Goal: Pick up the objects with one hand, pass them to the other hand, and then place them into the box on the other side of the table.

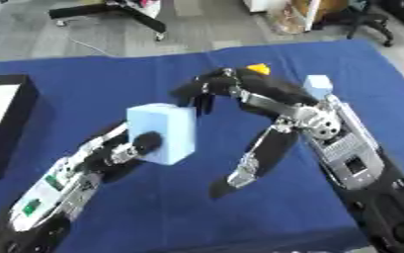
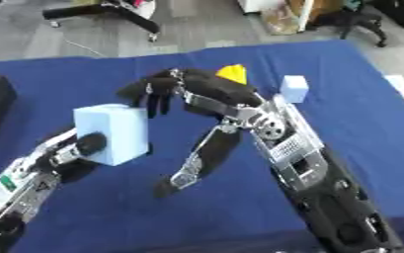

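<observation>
My left hand (image 1: 123, 150) is shut on a large light blue block (image 1: 166, 126) and holds it up above the blue table, with the thumb across its front face. My right hand (image 1: 274, 99) hovers open just right of the block. Its fingers (image 1: 203, 94) hang down near the block's upper right corner, and its thumb points down toward the cloth. I cannot tell whether the fingers touch the block. A black-rimmed box (image 1: 15, 123) with a white inside lies at the table's left edge.
A small yellow object (image 2: 232, 73) lies just behind my right hand, partly hidden by it. A small light blue cube (image 1: 317, 85) stands to its right. Blue cloth (image 1: 170, 207) covers the table. Chair legs stand on the floor beyond.
</observation>
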Robot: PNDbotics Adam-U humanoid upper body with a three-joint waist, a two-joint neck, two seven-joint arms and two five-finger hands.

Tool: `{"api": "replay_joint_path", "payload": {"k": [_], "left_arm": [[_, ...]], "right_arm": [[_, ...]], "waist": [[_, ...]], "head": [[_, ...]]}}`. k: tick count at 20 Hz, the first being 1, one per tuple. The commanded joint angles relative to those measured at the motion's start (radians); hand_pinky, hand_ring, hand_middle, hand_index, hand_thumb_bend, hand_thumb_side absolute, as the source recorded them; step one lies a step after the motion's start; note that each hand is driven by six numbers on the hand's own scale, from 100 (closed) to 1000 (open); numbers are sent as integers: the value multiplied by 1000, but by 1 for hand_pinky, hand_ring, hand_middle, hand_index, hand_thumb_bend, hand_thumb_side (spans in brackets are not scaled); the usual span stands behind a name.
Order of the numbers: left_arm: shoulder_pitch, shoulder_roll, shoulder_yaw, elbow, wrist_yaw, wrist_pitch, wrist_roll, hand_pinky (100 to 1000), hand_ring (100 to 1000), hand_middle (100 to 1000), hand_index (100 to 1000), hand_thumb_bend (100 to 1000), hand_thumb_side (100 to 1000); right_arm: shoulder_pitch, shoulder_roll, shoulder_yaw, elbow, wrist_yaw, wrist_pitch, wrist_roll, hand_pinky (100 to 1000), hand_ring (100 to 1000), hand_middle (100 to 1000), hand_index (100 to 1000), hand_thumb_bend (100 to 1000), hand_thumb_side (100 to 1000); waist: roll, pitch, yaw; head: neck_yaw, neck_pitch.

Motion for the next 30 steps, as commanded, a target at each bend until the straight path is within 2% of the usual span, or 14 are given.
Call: {"api": "replay_joint_path", "payload": {"k": [1, 9, 17, 24, 30], "left_arm": [[-5, 23, 37, 19, -18, -8, 13, 809, 704, 437, 507, 221, 456], [20, 24, 90, 41, -24, -37, 71, 801, 699, 431, 501, 218, 442], [63, 66, 214, 54, -38, -82, 218, 787, 701, 435, 502, 214, 415], [97, 122, 377, 111, -105, -116, 445, 777, 717, 451, 512, 232, 396], [75, 211, 470, 240, -186, -113, 599, 771, 734, 466, 521, 247, 388]], "right_arm": [[-10, -11, -16, -45, -8, 0, -35, 525, 597, 689, 900, 778, 508], [-6, -8, -54, -70, 27, 12, -170, 531, 598, 685, 896, 753, 534], [7, -32, -114, -89, 85, 35, -303, 537, 598, 680, 896, 703, 515], [38, -38, -107, -67, 92, 38, -313, 529, 593, 669, 894, 679, 481], [59, -39, -94, -50, 79, 35, -296, 527, 592, 665, 893, 665, 462]], "waist": [[-2, -18, 1], [-3, -17, 1], [-5, -20, 3], [0, -30, 12], [3, -41, 17]], "head": [[-2, -2], [-3, -2], [4, -2], [148, -2], [200, -5]]}}
